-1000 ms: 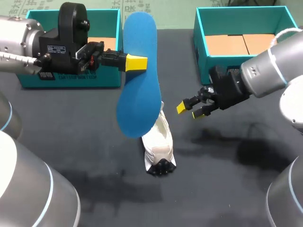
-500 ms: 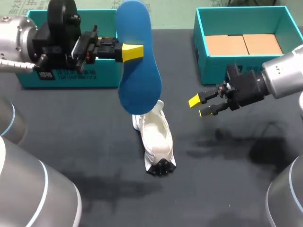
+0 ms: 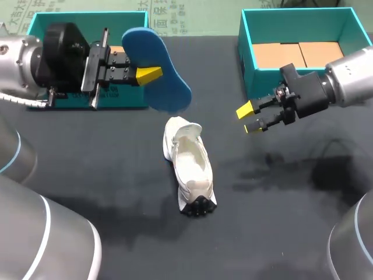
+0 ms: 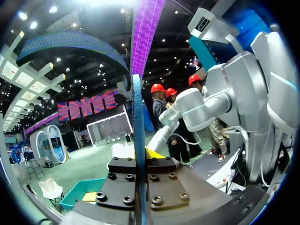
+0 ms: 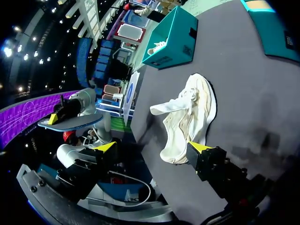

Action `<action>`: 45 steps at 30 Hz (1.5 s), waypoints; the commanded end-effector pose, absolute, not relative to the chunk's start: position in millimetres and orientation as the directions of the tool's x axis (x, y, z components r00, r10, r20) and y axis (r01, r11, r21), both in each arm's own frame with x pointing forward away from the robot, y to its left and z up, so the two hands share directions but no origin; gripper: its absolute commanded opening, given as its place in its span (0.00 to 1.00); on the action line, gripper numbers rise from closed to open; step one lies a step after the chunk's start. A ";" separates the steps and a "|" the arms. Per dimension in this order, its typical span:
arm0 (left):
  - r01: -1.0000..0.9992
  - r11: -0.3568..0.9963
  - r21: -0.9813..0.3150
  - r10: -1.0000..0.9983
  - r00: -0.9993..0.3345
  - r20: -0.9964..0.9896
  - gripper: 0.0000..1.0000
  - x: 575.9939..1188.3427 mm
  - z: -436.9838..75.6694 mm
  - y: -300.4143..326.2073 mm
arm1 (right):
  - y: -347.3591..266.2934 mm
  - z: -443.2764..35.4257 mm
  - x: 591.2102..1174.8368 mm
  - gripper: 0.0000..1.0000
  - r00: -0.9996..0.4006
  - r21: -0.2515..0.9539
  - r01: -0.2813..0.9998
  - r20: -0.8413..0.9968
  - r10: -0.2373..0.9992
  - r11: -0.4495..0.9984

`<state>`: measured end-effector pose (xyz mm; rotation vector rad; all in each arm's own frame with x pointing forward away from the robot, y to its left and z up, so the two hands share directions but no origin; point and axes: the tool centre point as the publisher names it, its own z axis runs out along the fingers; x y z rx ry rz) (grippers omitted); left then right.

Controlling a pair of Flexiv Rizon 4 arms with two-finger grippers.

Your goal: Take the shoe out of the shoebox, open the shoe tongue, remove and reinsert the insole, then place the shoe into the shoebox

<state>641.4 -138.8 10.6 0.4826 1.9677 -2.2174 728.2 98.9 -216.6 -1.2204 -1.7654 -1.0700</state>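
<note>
Now, insole: blue, out of the shoe and up in the air, just by the front corner of the L shoebox, apart from the table.
L gripper: ours, comes in from the L side; jaws clamped on the insole, one yellow tip on the face we see in the head view. In the L wrist view the insole runs edge-on straight through the L gripper, pinched from both sides.
Shoe: white, lies on the table approx. mid-scene, opening up, dark sole end toward us. Nothing touches it.
R gripper: ours, comes in from the R side; jaws wide apart w/ nothing between them, above the table between the shoe and the R shoebox.
R wrist view: shoe lies on the table ahead of the R gripper, clear of both tips; insole shows farther off, beyond the shoe.
R shoebox: teal, open, at the far R of the table; brown card floor inside.
L shoebox: teal, open, far L, partly hidden by our L arm.
</note>
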 end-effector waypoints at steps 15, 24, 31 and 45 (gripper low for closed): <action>0.967 -0.157 -0.202 0.004 -0.204 -0.979 0.00 666.8 -25.1 -159.0 | 95.9 -175.3 747.0 1.00 -0.112 0.094 0.992 0.970 0.218 0.088; 0.967 -0.157 -0.202 0.004 -0.204 -0.979 0.00 666.8 -25.1 -159.0 | 95.9 -175.3 747.0 1.00 -0.112 0.094 0.992 0.970 0.218 0.088; 0.996 -0.083 0.043 0.022 0.045 -0.999 0.00 673.0 -54.5 -169.0 | 100.1 -171.7 763.7 1.00 -0.017 0.013 0.999 0.990 0.143 0.030; 0.954 -0.017 0.298 -0.012 0.298 -0.955 0.00 687.9 -90.1 -182.3 | 104.2 -156.7 769.4 1.00 0.031 -0.028 0.998 0.998 0.060 -0.048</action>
